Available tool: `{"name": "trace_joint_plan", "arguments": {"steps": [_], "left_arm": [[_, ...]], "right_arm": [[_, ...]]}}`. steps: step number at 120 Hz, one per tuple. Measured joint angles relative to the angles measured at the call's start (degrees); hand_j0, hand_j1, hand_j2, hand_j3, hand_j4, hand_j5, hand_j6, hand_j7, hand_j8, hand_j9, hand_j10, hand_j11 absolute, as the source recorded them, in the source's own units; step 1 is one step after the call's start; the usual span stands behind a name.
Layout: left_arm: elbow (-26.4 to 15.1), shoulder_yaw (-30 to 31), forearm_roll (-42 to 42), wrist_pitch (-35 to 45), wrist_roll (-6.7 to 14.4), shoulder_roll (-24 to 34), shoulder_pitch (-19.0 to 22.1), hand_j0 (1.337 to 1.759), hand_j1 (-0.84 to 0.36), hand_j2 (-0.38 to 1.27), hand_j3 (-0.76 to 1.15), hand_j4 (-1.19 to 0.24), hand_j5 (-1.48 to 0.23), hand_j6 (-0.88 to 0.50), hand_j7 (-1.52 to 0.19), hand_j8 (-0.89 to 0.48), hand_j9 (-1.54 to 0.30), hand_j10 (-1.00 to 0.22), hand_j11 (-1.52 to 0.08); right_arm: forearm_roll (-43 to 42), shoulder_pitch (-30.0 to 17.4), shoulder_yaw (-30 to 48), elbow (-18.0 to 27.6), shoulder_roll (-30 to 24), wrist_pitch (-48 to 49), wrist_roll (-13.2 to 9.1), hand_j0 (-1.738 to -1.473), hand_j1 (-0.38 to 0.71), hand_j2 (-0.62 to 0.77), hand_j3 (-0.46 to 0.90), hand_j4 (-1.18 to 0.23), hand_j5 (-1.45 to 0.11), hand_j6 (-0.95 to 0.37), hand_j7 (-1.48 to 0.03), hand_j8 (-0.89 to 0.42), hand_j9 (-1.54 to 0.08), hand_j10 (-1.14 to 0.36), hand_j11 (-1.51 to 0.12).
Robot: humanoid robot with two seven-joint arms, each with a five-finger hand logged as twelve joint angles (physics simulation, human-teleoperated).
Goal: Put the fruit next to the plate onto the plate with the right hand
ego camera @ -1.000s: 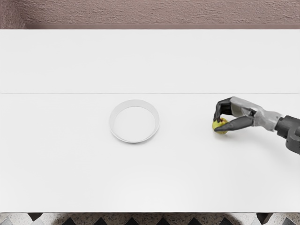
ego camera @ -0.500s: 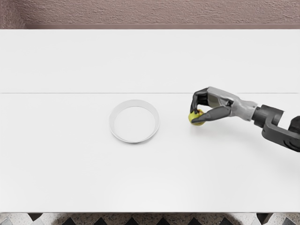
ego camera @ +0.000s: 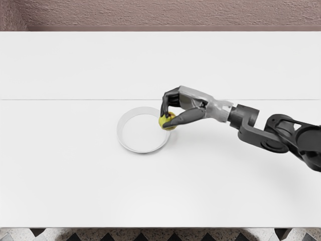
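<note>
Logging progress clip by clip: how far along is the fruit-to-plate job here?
Done: the fruit is grasped in the right hand. In hand: it is at the right rim of the plate, apparently just above it. Left: carry it over the middle, set it down and release; the plate holds nothing yet.

Right hand (ego camera: 189, 102): five-fingered, with a light grey back shell of faceted, angular form. Fingers (ego camera: 166, 103): dark charcoal, slim and jointed, tapering to narrow tips. Wrist section (ego camera: 219, 109): short, light grey, slightly conical. Forearm collar (ego camera: 244, 119): dark grey and cylindrical, joined to a black link. Joint housing (ego camera: 279, 132): round and disc-shaped, dark with paler grey highlights along its rim. Upper arm segment (ego camera: 310, 148): bulky, near-black, cut by the picture's right edge. Matte finish throughout.
</note>
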Motion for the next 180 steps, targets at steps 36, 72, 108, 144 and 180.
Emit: {"name": "trace_joint_plan", "arguments": {"steps": [36,72,108,144,180], "left_arm": [[0.0,0.0,0.0,0.01,0.0,0.0,0.0,1.658,0.33,0.0,0.0,-0.02,-0.03,-0.02,-0.03,-0.02,-0.03,-0.02,-0.03],[0.0,-0.01,0.0,-0.01,0.0,0.0,0.0,1.658,0.32,0.0,0.0,-0.02,-0.03,-0.02,-0.03,-0.02,-0.03,-0.02,-0.03],[0.0,-0.01,0.01,0.01,0.0,0.0,0.0,1.658,0.32,0.0,0.0,-0.02,-0.03,-0.02,-0.03,-0.02,-0.03,-0.02,-0.03],[0.0,-0.03,0.0,0.01,-0.01,0.0,0.0,1.658,0.32,0.0,0.0,-0.02,-0.03,-0.02,-0.03,-0.02,-0.03,-0.02,-0.03],[-0.01,-0.03,0.01,0.0,-0.02,0.0,0.0,1.658,0.32,0.0,0.0,-0.02,-0.03,-0.02,-0.03,-0.02,-0.03,-0.02,-0.03]], "right_arm": [[-0.14,2.52,-2.11,-5.87,9.21,-0.04,0.01,-1.646,0.33,0.13,0.0,-0.85,-1.14,-0.82,-1.13,-0.54,-1.14,-0.38,-1.16],[0.13,3.59,-4.08,-14.4,16.58,0.02,0.04,-1.646,0.37,0.16,0.0,-0.84,-1.12,-0.82,-1.11,-0.52,-1.13,-0.37,-1.15],[0.23,3.85,-5.13,-21.24,19.09,0.01,0.04,-1.65,0.37,0.13,0.0,-0.82,-1.01,-0.81,-1.02,-0.56,-1.03,-0.39,-1.05],[0.48,4.09,-5.87,-22.95,19.23,0.15,0.01,-1.655,0.39,-0.03,0.0,-0.7,-0.88,-0.68,-0.87,-0.61,-0.88,-0.52,-0.88],[1.4,4.87,-6.72,-23.02,19.24,0.34,0.01,-1.658,0.26,-0.07,0.0,-0.53,-0.68,-0.53,-0.68,-0.51,-0.68,-0.49,-0.68]]}}
